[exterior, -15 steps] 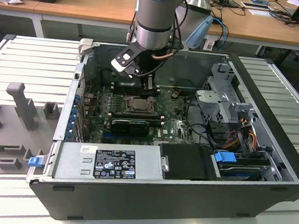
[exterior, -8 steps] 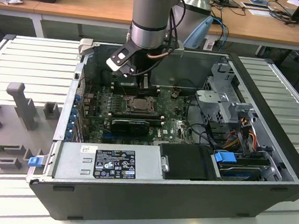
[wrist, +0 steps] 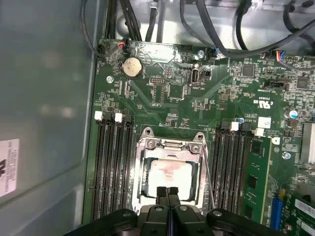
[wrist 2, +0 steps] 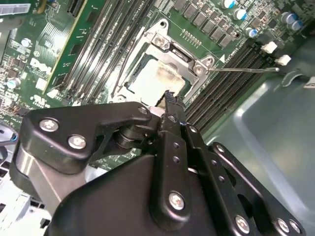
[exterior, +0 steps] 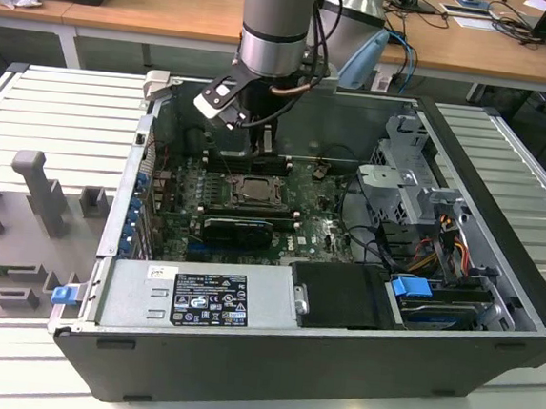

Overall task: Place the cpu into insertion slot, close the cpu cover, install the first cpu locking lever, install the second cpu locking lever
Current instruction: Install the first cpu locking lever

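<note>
Arm (exterior: 279,23): silver-grey cylindrical link w/ a dark band near the wrist, and a pale-blue joint cap (exterior: 367,55) behind it. Black cables (exterior: 318,36) loop alongside. Small white-and-black camera block (exterior: 220,99) is fixed at the wrist. Pincer (wrist 2: 171,98) is matte black: flat linkage plates w/ rounded edges, silver screws (wrist 2: 176,200) at the pivots, and slim black fingers (wrist: 161,194) w/ squared ends.

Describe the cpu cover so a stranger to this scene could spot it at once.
Look inside the open computer case at the green motherboard. Between the two banks of long black memory slots, right by the gripper, lies the cpu cover. It is the only silvery square metal frame there, with a window showing the pale cpu.
</note>
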You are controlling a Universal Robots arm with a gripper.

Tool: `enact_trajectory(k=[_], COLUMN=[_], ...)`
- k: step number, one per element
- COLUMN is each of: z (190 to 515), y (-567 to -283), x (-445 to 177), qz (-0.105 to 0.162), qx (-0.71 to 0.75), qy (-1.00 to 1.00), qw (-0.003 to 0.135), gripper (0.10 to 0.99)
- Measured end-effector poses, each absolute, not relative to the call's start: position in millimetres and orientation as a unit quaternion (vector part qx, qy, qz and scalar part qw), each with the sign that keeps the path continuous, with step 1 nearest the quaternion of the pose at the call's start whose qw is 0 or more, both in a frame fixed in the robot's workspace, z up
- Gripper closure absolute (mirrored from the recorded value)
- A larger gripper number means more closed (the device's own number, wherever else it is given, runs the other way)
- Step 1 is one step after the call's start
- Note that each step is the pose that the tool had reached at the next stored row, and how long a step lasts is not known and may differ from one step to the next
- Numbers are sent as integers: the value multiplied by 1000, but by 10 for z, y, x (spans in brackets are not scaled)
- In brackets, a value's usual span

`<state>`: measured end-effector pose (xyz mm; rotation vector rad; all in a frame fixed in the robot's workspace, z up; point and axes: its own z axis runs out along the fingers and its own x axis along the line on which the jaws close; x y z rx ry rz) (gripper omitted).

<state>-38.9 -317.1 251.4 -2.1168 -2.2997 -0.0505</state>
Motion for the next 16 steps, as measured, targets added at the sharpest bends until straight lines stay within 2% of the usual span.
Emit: enact_trajectory(k=[7, 16], z=[2903, 2910], y=[-3172, -3172], x=[-390, -390], qz=[-16, -15], qx=[-677, -600], qy=[-736, -800], qw=[8, 9], gripper=[980, 980])
